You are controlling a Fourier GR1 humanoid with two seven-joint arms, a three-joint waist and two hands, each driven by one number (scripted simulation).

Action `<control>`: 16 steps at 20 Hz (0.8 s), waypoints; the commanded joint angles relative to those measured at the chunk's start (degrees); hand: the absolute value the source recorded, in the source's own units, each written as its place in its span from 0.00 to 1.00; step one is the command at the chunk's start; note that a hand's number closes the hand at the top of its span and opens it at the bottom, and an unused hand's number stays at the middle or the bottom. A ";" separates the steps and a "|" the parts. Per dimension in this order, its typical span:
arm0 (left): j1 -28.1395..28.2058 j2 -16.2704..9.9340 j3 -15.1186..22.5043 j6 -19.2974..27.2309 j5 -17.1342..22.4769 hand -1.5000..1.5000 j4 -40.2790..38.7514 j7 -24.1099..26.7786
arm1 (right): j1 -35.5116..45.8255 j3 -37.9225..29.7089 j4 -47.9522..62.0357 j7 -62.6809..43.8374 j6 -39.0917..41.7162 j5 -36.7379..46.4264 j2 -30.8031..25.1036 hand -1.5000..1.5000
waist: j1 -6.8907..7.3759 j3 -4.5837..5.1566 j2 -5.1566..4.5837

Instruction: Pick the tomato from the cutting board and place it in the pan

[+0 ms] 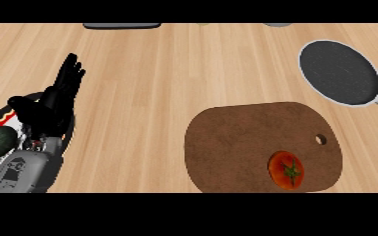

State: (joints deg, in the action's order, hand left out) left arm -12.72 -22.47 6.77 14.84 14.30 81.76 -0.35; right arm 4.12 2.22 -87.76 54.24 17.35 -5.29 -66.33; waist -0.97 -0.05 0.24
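A red tomato [286, 169] with a green stem lies on the brown cutting board [236, 145], near the board's lower right corner. The dark pan [339, 72] with a pale rim sits at the right edge of the counter, above the board. My left hand [57, 97] rests open at the far left, fingers pointing up, well away from the tomato and holding nothing. My right hand does not show in the head view.
A dark-rimmed plate [69, 130] with a green item [6, 140] lies partly under my left forearm at the left edge. A dark flat object [122, 25] and a small grey thing [278, 24] sit at the counter's far edge.
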 commanded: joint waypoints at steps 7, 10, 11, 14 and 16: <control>0.69 -0.55 -2.18 -3.16 0.04 0.50 1.39 -2.21 | -2.71 -8.93 -12.48 -1.93 2.72 -0.22 -4.64 0.00 | 0.26 0.07 -0.01; 2.50 -0.04 -3.05 -2.14 -0.50 0.50 3.68 -2.02 | -4.86 -9.51 -21.55 -11.19 4.36 -3.15 -4.48 0.00 | 0.12 0.10 0.09; 0.11 1.87 -2.40 -2.24 -1.26 0.50 0.30 -0.69 | -5.02 -7.25 -18.41 -6.59 4.19 -0.04 -1.54 0.00 | 0.38 0.07 -0.15; 0.65 2.19 -2.40 -2.58 -1.60 0.50 -0.48 0.45 | -6.89 -4.93 -26.49 -11.28 5.85 -0.45 -2.91 0.00 | 0.05 0.11 -0.08; 2.66 2.51 -2.01 -1.69 -2.75 0.50 1.90 -0.04 | -10.72 -6.65 -27.78 -8.28 6.62 1.37 -1.57 0.00 | -0.08 0.05 0.05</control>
State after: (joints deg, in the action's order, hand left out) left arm -11.44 -20.94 4.77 12.98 12.30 83.09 -1.19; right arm -2.65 -4.27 -110.50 44.49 20.57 -5.51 -69.18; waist -0.82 0.03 0.22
